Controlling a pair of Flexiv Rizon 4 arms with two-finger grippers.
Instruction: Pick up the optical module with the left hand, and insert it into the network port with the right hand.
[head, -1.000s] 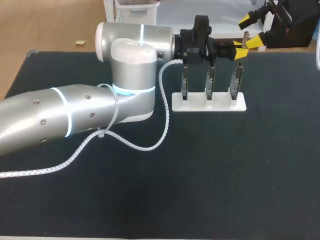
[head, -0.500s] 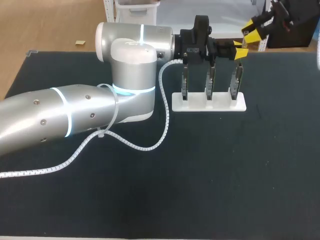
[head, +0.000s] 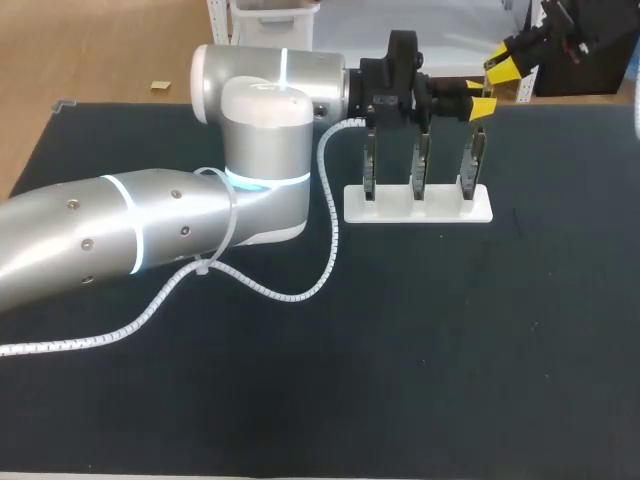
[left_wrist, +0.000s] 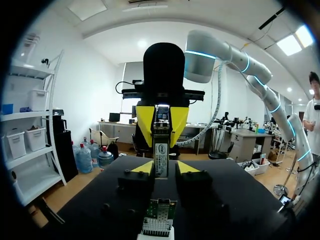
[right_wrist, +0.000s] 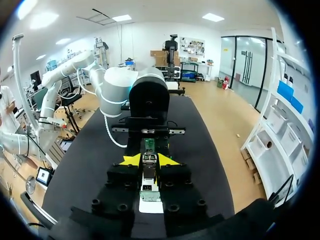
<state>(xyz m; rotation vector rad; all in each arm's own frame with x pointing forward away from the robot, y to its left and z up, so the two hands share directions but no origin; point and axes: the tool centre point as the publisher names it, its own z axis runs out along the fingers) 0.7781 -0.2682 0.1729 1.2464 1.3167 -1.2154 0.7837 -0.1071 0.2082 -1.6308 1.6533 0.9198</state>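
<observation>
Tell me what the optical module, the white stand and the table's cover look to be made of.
Optical module: likely metal, a dull silver-grey shell with a pale sheen and a stuck-on label.
White stand: probably plastic, uniformly white and matte, with no shine.
Table cover: a dark, matte mat, perhaps rubber or fabric; the pictures leave that open.

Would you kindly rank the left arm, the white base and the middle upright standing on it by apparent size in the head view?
1. left arm, by far the largest
2. white base
3. middle upright
</observation>
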